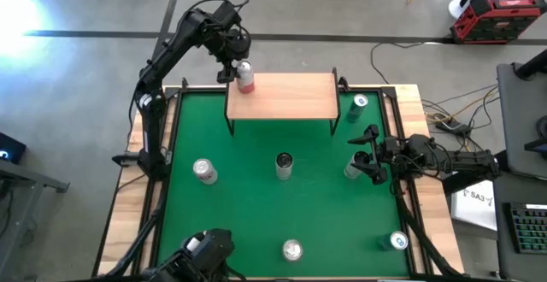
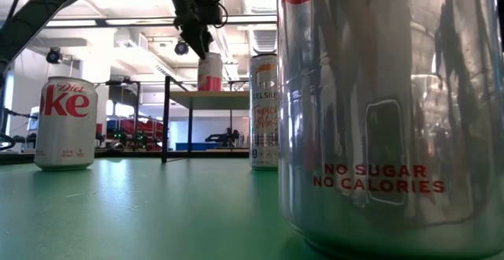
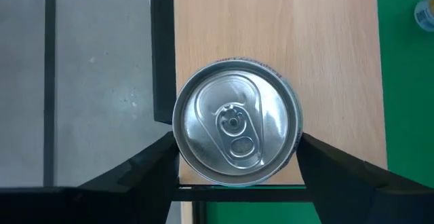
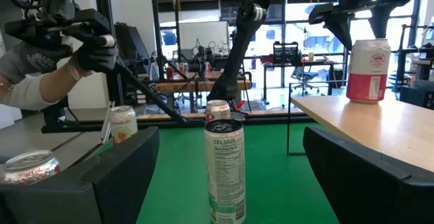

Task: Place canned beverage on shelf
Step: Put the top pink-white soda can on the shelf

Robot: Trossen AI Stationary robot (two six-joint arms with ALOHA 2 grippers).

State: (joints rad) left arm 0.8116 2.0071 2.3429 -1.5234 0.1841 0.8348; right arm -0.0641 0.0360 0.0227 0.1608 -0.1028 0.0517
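Observation:
A pink-and-white can (image 1: 246,77) stands upright on its base at the left end of the light-wood shelf (image 1: 286,98), which stands at the far side of the green mat. My left gripper (image 1: 232,62) reaches down onto this can from above and is shut on it; the left wrist view looks straight down on the can's silver top (image 3: 234,130). At the table's right edge, my right gripper (image 1: 369,155) waits level and open with nothing between its fingers. It faces a tall white Celsius can (image 4: 224,176) farther off at mid table. My left gripper pinches the can's upper side wall (image 3: 178,146) between its two fingers (image 3: 146,163), one on each opposite side. The fingers come from above, slanting down. The can stays upright, its base on the shelf board (image 4: 369,100).
Several other cans stand on the mat: a Diet Coke can (image 1: 203,171), a green one (image 1: 359,104) right of the shelf, two near the front edge (image 1: 292,249) and one beside my right gripper (image 1: 352,169). A person's gloved hand (image 4: 88,56) shows beyond the table.

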